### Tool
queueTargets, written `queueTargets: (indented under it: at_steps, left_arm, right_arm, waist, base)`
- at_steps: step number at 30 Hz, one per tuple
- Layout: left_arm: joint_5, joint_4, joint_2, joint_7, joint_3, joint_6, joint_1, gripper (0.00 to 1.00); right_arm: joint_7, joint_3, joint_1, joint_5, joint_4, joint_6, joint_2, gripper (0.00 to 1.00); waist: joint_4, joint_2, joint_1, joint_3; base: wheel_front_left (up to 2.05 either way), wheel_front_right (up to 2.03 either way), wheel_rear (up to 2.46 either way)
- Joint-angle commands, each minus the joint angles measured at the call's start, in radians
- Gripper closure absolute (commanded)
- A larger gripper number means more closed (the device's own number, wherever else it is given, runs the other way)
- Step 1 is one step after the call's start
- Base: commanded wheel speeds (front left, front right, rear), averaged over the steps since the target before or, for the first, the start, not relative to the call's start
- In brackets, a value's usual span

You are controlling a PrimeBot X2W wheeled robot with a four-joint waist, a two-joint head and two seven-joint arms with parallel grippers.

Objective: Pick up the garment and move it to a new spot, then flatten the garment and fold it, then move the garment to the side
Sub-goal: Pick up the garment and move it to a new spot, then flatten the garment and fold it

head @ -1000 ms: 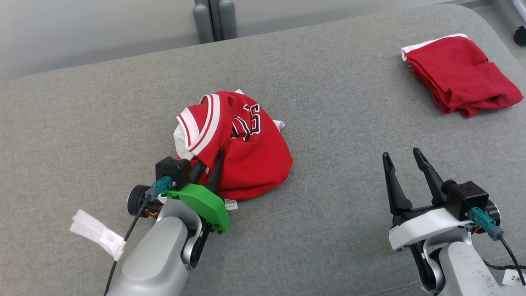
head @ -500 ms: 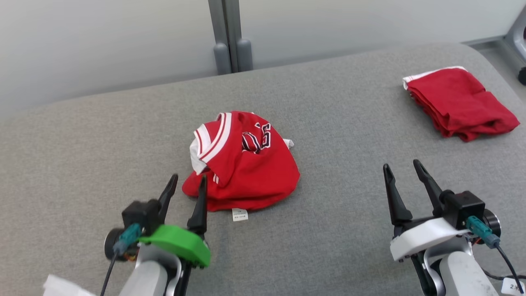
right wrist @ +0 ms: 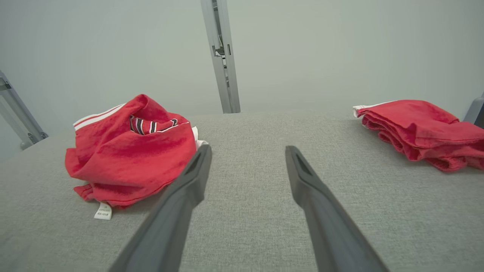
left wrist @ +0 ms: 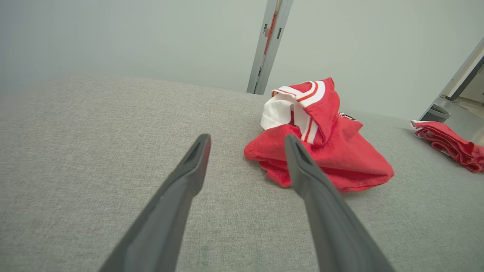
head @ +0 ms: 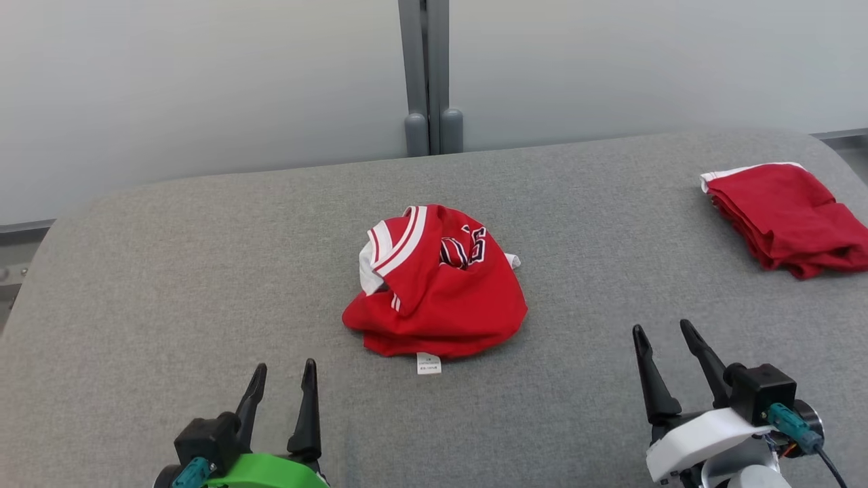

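Left gripper [head: 285, 366], at the lower left of the head view, holds its two dark fingers spread wide with nothing between them. Right gripper [head: 661, 327], at the lower right, is likewise wide open and empty. A crumpled red jersey [head: 441, 298] with white-and-red striped trim and dark lettering lies heaped at the middle of the grey fabric-covered table [head: 169, 271], beyond both grippers and touching neither. Its white care label [head: 428, 364] lies flat at the near edge. A folded red garment [head: 786, 217] rests well apart at the far right. A grey post [head: 427, 68] rises behind the table.
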Motion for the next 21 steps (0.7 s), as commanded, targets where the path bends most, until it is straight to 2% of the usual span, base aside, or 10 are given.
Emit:
queueTargets:
  at_steps: [1, 21]
  left_arm:
    - [0.003, -0.007, -0.002, 0.000, 0.007, 0.000, 0.021, 0.00]
    - [-0.002, -0.019, -0.011, 0.000, 0.034, -0.007, 0.037, 0.00]
  right_arm:
    - [-0.005, 0.003, 0.024, 0.005, 0.007, -0.002, -0.004, 0.00]
    - [-0.005, 0.004, 0.037, 0.009, 0.019, -0.002, -0.004, 0.00]
  waist:
    - [0.012, 0.0000, 0.0000, -0.008]
    - [0.012, 0.0000, 0.0000, -0.004]
  base:
    - [0.00, 0.00, 0.00]
    - [0.00, 0.00, 0.00]
